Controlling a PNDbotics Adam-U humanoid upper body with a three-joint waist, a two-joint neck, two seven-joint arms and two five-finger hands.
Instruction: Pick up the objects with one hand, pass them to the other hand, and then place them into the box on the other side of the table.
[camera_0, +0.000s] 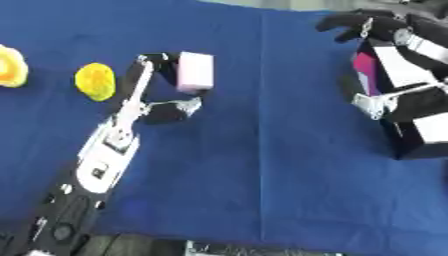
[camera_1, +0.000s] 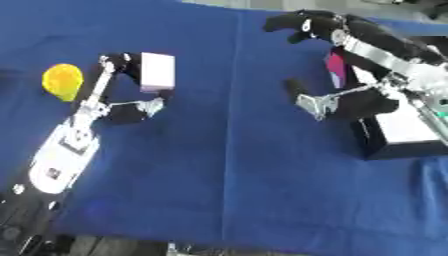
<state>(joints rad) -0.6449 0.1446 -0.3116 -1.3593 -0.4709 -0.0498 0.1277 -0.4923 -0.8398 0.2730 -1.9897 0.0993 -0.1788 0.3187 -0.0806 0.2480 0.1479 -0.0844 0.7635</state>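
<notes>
My left hand reaches up from the lower left, and its fingers and thumb pinch a pale pink block above the blue cloth. A yellow rounded object lies just left of that hand. Another yellow object shows at the left edge. My right hand hangs with curled, spread fingers at the upper right, holding nothing, above the black box. The box has a white inside, and something magenta shows at its far end.
A blue cloth with a vertical crease covers the table. Its front edge runs along the bottom of the view, with a dark grey strip below it.
</notes>
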